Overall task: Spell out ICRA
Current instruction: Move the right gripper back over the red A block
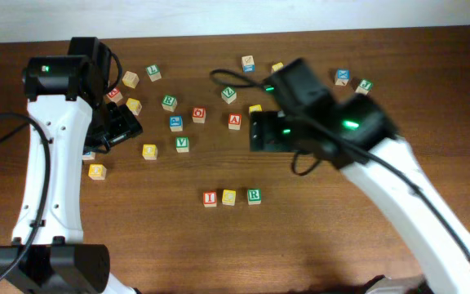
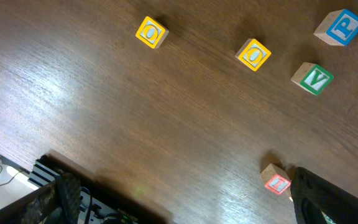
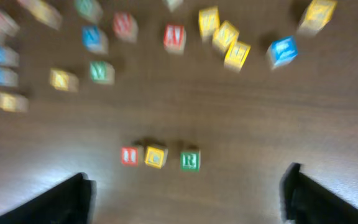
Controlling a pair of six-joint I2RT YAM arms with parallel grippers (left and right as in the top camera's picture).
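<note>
- Overhead: the A block (image 1: pixel 234 121) lies loose just beside your right gripper (image 1: pixel 259 131), on its left. The I block (image 1: pixel 210 198), C block (image 1: pixel 229 197) and R block (image 1: pixel 254 196) sit in a row nearer the arm bases. The right arm is nearer A than the left gripper (image 1: pixel 121 126).
- Left wrist: fingers apart and empty. The I block is in view at the lower right.
- Right wrist: blurred. Fingers wide apart and empty. A lies beyond the row, and I judge it belongs right of R.

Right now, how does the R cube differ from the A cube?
The R cube is printed green; the A cube is printed red. The R cube ends the front row, beside the yellow C cube; the A cube sits farther back among scattered cubes, not in that row. Both are small wooden cubes, letter up.
</note>
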